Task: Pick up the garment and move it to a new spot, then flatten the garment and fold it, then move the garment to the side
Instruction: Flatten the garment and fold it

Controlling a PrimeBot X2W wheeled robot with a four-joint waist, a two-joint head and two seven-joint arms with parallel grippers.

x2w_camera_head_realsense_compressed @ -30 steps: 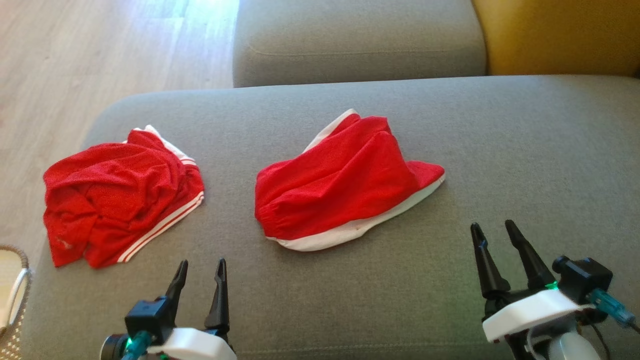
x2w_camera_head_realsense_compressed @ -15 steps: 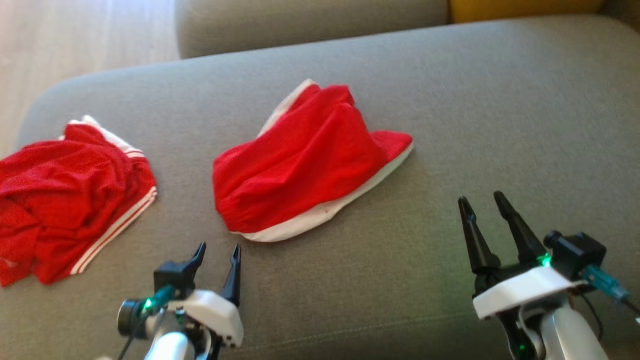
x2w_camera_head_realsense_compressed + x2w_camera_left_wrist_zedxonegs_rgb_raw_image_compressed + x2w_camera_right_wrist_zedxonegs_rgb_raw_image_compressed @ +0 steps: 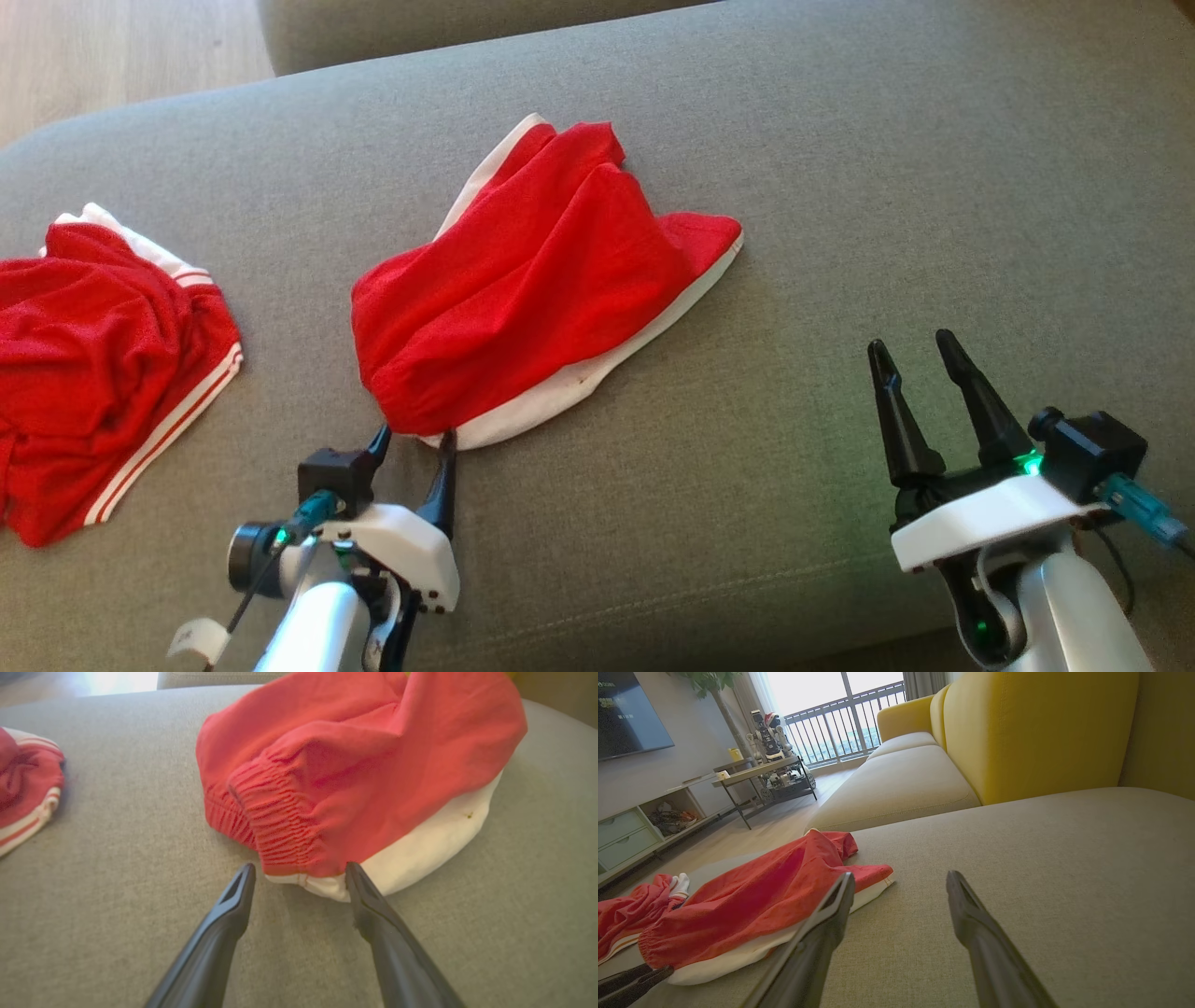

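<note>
Jaws spread wide on both arms, nothing held.

Head view: left gripper point(image 3: 416, 433) sits low at the near edge of the garment point(image 3: 532, 280), one fingertip on each side of its nearest corner. The garment is red with a white layer beneath, and it lies rumpled at mid-cushion on the grey sofa seat point(image 3: 887, 168). A second red garment point(image 3: 103, 345), white-striped, lies well apart to the left. Right gripper point(image 3: 910, 341) hangs over bare cushion, well apart from the cloth on the right.

Left wrist view: both fingers flank the gathered elastic waistband point(image 3: 275, 826). One tip is at the rim of the white under-layer point(image 3: 420, 854); cannot tell if it touches.

Right wrist view: fingers point across open cushion toward the yellow backrest point(image 3: 1041, 732), with the garment off to that view's left.

Judgement: this is the first step, the pick-up. The approach looks complete but no grasp is made yet. The next move calls for easing forward a little so the waistband sits between the pads, then closing on it. The grip should catch both red and white layers and not the sofa fabric. The lift comes after that.
</note>
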